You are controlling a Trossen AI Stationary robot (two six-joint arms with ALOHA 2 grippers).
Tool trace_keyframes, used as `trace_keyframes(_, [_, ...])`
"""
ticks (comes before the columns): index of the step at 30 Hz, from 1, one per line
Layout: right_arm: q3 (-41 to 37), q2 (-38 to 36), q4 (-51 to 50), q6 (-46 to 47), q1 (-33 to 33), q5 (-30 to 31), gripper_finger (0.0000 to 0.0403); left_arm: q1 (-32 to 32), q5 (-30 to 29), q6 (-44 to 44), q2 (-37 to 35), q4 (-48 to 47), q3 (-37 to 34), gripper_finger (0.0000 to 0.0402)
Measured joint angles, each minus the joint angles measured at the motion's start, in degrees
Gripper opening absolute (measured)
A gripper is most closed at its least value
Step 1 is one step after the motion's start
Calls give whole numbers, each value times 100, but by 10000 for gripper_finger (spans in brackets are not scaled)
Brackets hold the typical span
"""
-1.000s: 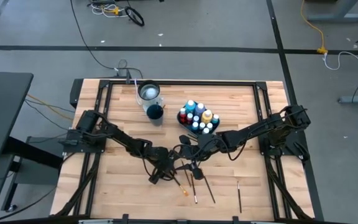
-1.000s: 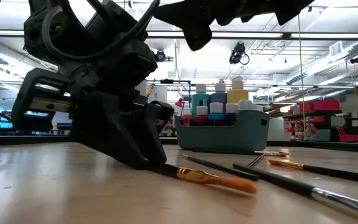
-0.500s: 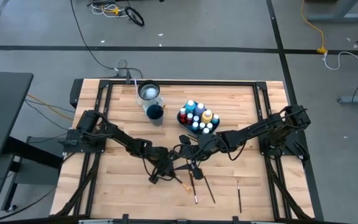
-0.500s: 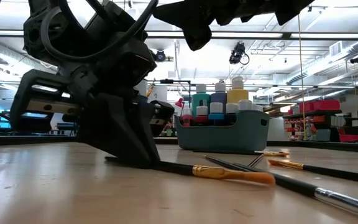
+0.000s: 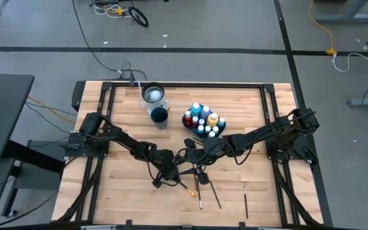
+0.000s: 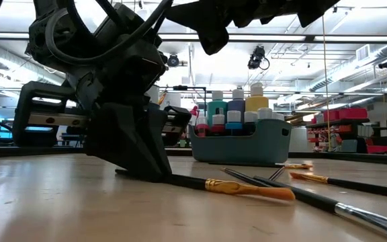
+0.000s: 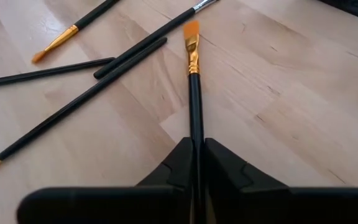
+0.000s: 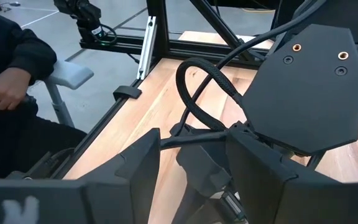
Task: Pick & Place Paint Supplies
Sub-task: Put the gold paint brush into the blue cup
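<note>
Left wrist view shows your left claw [image 7: 197,163] pinched shut on the black handle of an orange-bristled flat brush [image 7: 194,93], whose tip rests on the worktop [image 7: 303,118]. You are at the pick step for this brush. Several more loose brushes [image 7: 129,48] lie just beside it, some crossing each other.

From above, that claw sits at the front middle of the worktop, with the teal tray [image 5: 188,126] of paint bottles [image 5: 203,118] well apart toward the back and a dark blue cup [image 5: 160,115] beside it.

Your right claw [image 5: 197,170] hangs close by with its fingers spread, holding nothing (it crowds the same patch).

Next, I judge, you need to open the left claw again about where it is, then bring the right claw in to the brushes. Watch the long handle: it could pivot in such a narrow pinch.
</note>
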Motion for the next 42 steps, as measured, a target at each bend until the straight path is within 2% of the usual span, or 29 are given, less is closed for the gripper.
trace_keyframes(10, [0, 0, 39, 0, -2, 17, 186, 6, 74, -48, 7, 157, -22, 43])
trace_keyframes(14, [-4, 0, 577, 391, 0, 292, 186, 7, 74, -103, 7, 157, -20, 40])
trace_keyframes(17, [-4, 0, 643, 998, -2, 18, 186, 4, 53, -177, 4, 160, -15, 35])
trace_keyframes(19, [-4, 0, 642, 940, -7, -172, 186, 6, -26, -225, 3, 177, -15, 36])
trace_keyframes(20, [-4, 0, 616, 905, -7, -82, 186, 11, -90, -240, 0, 179, -15, 37])
trace_keyframes(24, [-4, 0, 135, 960, -7, 480, 186, 57, -118, -451, 0, 188, -11, 39])
trace_keyframes(28, [7, -9, -877, 717, 85, 391, 179, 57, -188, -745, 0, 186, -11, 28])
trace_keyframes(30, [-4, 18, -1496, 927, 276, 411, 173, 59, -210, -1048, 0, 186, -11, 28])
trace_keyframes(36, [-4, 400, -1842, 1690, 1006, 654, 169, 55, -488, -1794, 0, 179, -11, 42])
trace_keyframes(42, [-4, 470, -2463, 1961, 1480, 1266, 187, 55, -568, -2513, 2, 274, -11, 29])
